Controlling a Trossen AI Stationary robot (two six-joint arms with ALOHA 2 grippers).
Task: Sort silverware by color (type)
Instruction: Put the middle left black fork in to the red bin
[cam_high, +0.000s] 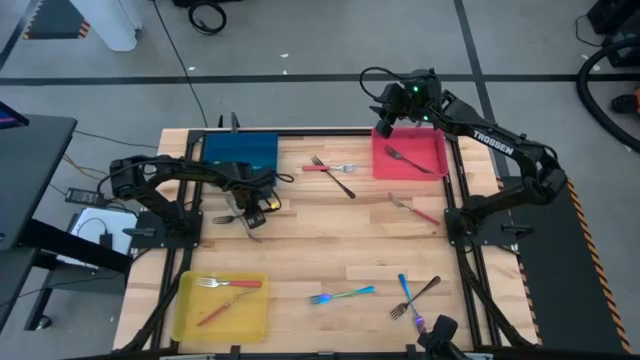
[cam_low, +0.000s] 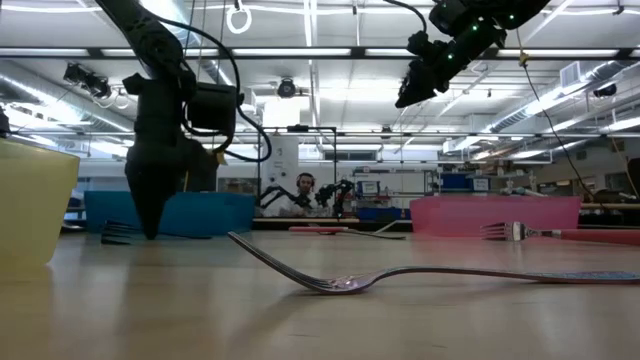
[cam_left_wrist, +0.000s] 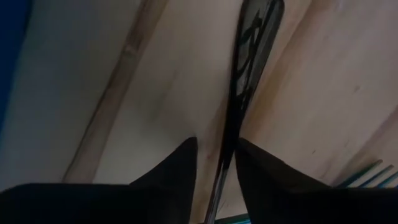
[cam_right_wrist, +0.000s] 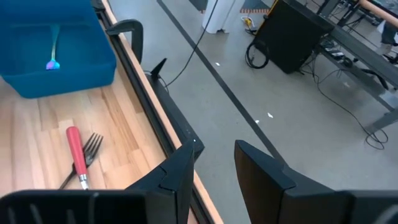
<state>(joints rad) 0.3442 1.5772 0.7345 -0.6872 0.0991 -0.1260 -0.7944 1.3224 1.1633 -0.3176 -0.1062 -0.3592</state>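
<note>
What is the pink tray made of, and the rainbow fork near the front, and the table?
The pink tray looks like plastic: flat, even colour, dull sheen. The rainbow fork looks like metal with an iridescent coating, shifting from blue to purple and green. The table looks like pale wood: planks with visible grain and seams.

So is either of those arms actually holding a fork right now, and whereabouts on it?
The left gripper has its fingers either side of a dark utensil's handle on the table; a firm grip cannot be told. The right gripper is open, holding nothing.
</note>
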